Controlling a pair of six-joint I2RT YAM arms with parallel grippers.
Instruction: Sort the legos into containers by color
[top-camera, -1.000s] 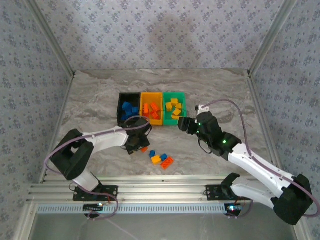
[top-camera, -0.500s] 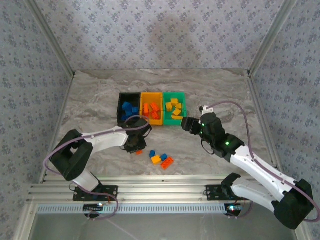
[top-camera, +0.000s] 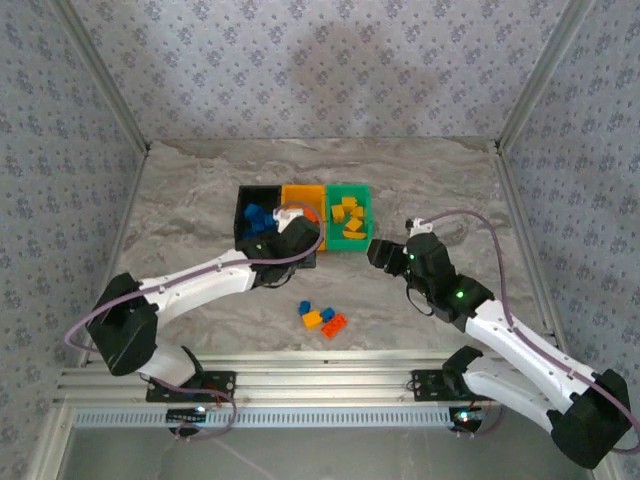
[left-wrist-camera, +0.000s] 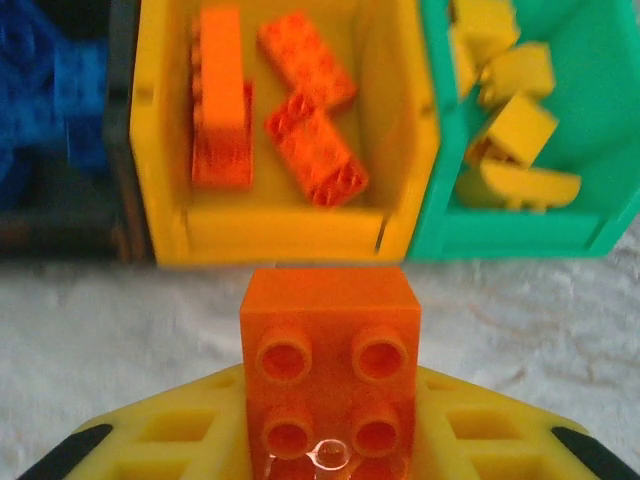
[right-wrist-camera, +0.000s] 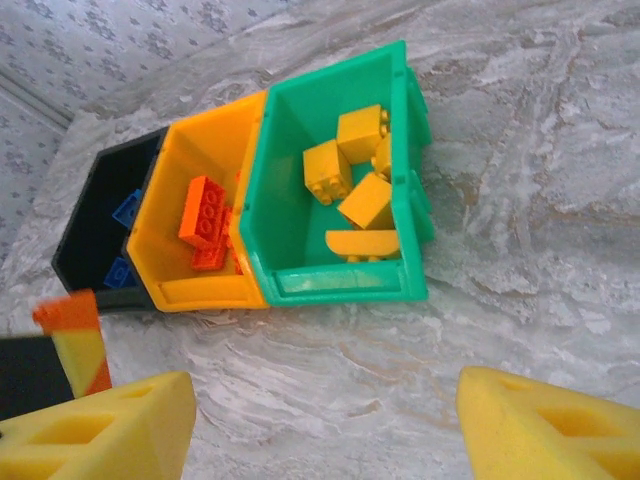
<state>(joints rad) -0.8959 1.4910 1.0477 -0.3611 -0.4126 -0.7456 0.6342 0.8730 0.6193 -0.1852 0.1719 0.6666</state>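
Observation:
My left gripper (top-camera: 298, 238) is shut on an orange-red lego (left-wrist-camera: 330, 370), studs facing the camera, held just in front of the orange-yellow container (left-wrist-camera: 280, 235). That bin holds four orange-red legos (left-wrist-camera: 300, 110). Blue legos (top-camera: 258, 218) lie in the black container (top-camera: 240, 215) and yellow ones (right-wrist-camera: 345, 165) in the green container (right-wrist-camera: 340, 280). Two blue legos (top-camera: 305, 307), a yellow-orange one (top-camera: 312, 319) and an orange-red one (top-camera: 335, 325) lie loose on the table. To the right of the green bin, my right gripper (right-wrist-camera: 325, 430) hangs open over bare table, holding nothing.
The three bins stand joined in a row at the middle of the marble-patterned table (top-camera: 450, 180). Patterned walls close off the back and sides. The left arm's forearm (top-camera: 200, 283) stretches across the near-left table.
My left gripper closed on the orange-red lego on the table, lifted it and carried it back-right to the orange-yellow bin. The right gripper drifted slightly right, still open.

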